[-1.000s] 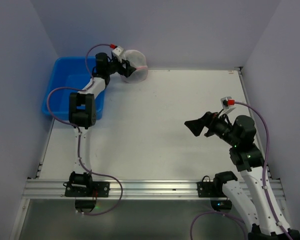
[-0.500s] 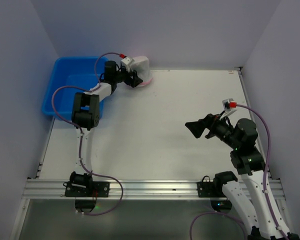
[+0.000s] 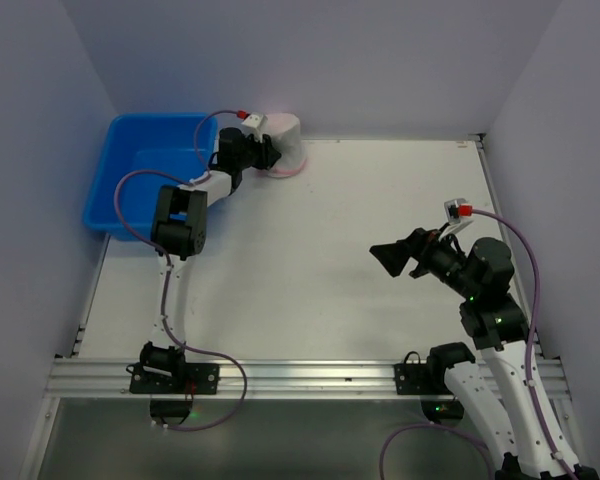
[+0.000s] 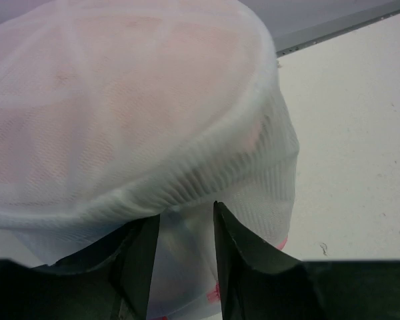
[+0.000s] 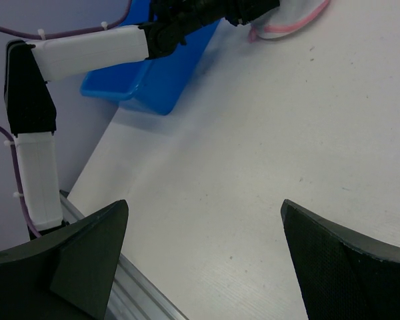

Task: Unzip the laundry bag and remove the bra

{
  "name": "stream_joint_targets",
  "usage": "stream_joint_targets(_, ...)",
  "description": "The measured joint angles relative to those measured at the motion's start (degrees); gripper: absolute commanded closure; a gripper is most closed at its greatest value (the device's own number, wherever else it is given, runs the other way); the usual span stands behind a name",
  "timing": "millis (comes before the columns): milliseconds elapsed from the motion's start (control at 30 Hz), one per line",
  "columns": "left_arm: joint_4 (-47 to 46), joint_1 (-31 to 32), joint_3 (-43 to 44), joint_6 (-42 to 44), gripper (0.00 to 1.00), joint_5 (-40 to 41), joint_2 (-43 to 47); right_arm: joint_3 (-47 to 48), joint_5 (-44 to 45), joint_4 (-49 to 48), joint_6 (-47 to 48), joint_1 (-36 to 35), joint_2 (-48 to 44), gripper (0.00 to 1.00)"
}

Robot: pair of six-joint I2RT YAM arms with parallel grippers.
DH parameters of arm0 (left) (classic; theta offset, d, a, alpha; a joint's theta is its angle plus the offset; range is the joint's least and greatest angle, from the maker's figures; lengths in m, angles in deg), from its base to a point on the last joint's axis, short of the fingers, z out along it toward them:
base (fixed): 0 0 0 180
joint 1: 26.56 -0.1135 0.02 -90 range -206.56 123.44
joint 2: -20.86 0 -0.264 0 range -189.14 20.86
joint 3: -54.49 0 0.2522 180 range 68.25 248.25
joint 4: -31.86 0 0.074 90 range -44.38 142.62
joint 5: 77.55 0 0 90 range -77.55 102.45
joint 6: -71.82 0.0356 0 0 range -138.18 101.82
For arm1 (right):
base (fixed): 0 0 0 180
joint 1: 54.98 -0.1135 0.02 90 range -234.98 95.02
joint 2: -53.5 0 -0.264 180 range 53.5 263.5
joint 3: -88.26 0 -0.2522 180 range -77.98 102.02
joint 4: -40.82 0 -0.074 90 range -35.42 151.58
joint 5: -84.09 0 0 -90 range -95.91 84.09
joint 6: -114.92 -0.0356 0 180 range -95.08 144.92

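Now that the left hand (image 3: 263, 152) has swung away from the blue bin (image 3: 130, 140) and lowered toward the worktop, the laundry bag (image 3: 283, 140) sits differently. A second ago it hung tilted at the fingers; now it stands upright on the worktop (image 3: 320, 260), directly ahead of that hand and touching it. The fingers (image 4: 141, 267) have also drawn in from a wide spread, and from the wrist view they are closing on the mesh low on the bag's side wall.

I take this as the start of a steadying hold rather than any unzipping. The pink zipper trim (image 4: 281, 243) runs unbroken where I can see it. A peach tint shows through the mesh top, likely the bra, though I cannot be sure.

The right hand (image 3: 400, 255) has not stirred. It hangs spread wide and empty, well apart from the bag, so the zipper pull is probably its job.

The worktop is pale, matte and flat. Plain lilac walls close in on three sides, and the bin lies back beside the left forearm.
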Motion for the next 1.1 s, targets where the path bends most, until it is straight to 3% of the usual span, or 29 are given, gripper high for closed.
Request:
stream_joint_targets(100,-0.2,0.7,0.0,-3.1,0.82,3.6,-1.0,0.0,0.0,0.0,-0.2,0.0,0.0,0.01)
stream_joint_targets(133,-0.1,0.8,0.0,-3.9,0.97,4.4,-1.2,0.0,0.1,0.0,-0.3,0.0,0.0,0.01)
stream_joint_targets(167,-0.1,0.9,0.0,-4.9,1.0,5.1,-1.4,0.0,0.2,0.0,-0.3,0.0,0.0,0.01)
stream_joint_targets(333,-0.5,1.4,-1.4,-7.7,1.0,7.3,-1.4,0.0,0.2,-0.1,-0.6,0.0,-0.1,0.01)
stream_joint_targets(567,-0.1,3.7,-10.0,-11.2,1.0,10.3,2.9,-0.1,0.2,-0.1,-1.6,0.0,-2.4,0.01)
stream_joint_targets(800,0.4,10.3,-32.8,-17.6,1.0,12.3,18.1,-0.1,0.2,0.4,-2.1,0.0,-5.2,0.01)
stream_joint_targets(867,0.6,12.9,-40.1,-18.8,0.91,12.8,23.7,-0.1,0.3,0.7,-2.1,0.0,-6.0,0.01)
stream_joint_targets(900,1.3,14.6,-44.0,-19.3,0.77,13.2,27.0,-0.1,0.3,1.0,-2.1,0.0,-6.3,0.01)
stream_joint_targets(967,3.1,18.0,-50.3,-20.5,0.63,13.8,33.4,-0.1,0.7,1.6,-2.1,0.0,-6.4,0.01)
stream_joint_targets(1000,4.3,19.6,-53.0,-21.0,0.49,14.2,37.0,-0.1,1.0,1.8,-2.2,0.0,-6.3,0.01)
stream_joint_targets(1100,9.5,22.2,-58.9,-22.3,0.2,15.1,48.3,0.0,2.1,2.8,-2.7,0.0,-4.7,0.01)
